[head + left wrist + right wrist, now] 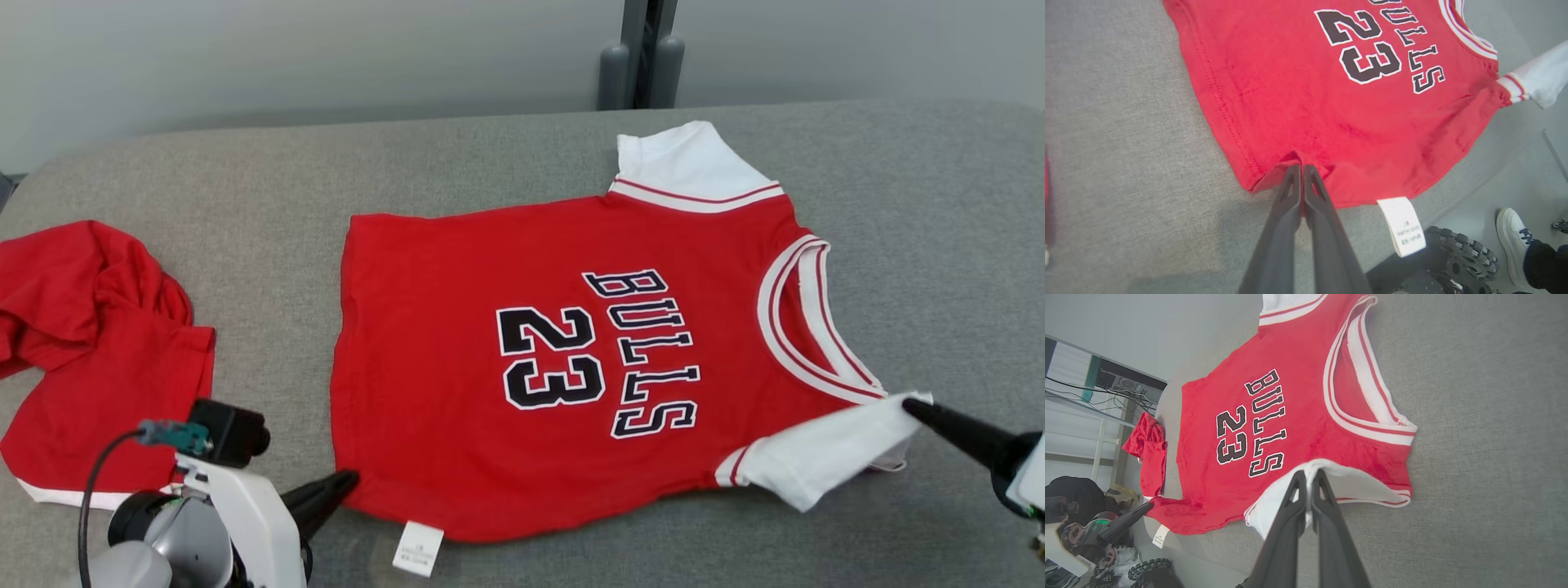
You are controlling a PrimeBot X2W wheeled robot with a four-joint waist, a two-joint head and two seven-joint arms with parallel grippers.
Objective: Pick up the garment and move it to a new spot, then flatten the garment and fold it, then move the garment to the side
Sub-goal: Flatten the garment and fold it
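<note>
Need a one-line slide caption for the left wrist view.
Left gripper shut on the hem of the red Bulls 23 jersey on grey cloth surface.

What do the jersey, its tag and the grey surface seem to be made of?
Jersey: soft matte knit, likely cotton; stitched hem, small wrinkles. Tag: thin white fabric or paper, unclear; printed. Surface: grey woven cloth, matte, with visible heathered grain.

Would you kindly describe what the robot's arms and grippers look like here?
The left gripper and right gripper have long, dark, tapered fingers. The left wrist is white and grey, carrying a black camera with a teal plug and black cable. The right wrist is white too.
</note>
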